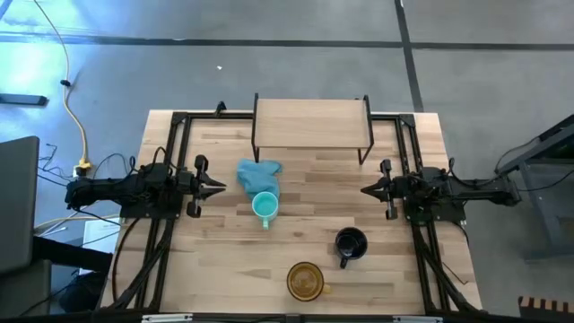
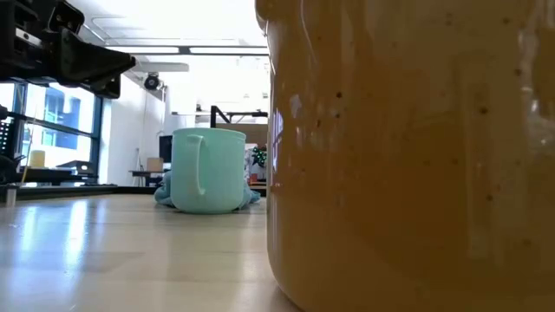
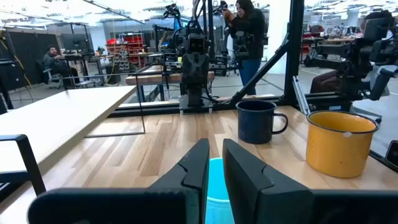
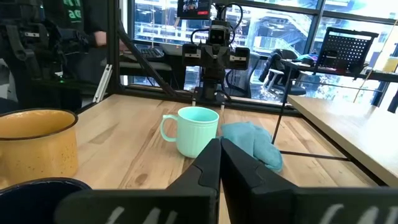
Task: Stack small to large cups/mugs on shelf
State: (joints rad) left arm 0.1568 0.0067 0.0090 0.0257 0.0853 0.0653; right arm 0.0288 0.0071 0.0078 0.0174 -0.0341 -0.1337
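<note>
We see left hand [image 1: 218,187] and right hand [image 1: 367,189] pressed together, holding nothing, at counter [image 1: 215,260] sides. Between them: turquoise mug [image 1: 265,207], black mug [image 1: 350,243], amber mug [image 1: 305,280]. Shelf [image 1: 311,123] beyond.

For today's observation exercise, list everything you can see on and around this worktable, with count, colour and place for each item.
Small ribbed turquoise mug: one, turquoise, table centre, touching the cloth.
Dark enamel mug: one, black, right of centre, near front.
Large amber-brown mug: one, amber, front edge.
Crumpled blue-teal cloth: one, teal, behind the turquoise mug.
Light-wood shelf with black metal legs: one, back of table, bare.
Wooden table: one, light wood.
Left hand: dark, left side, shut.
Right hand: dark, right side, shut.
</note>
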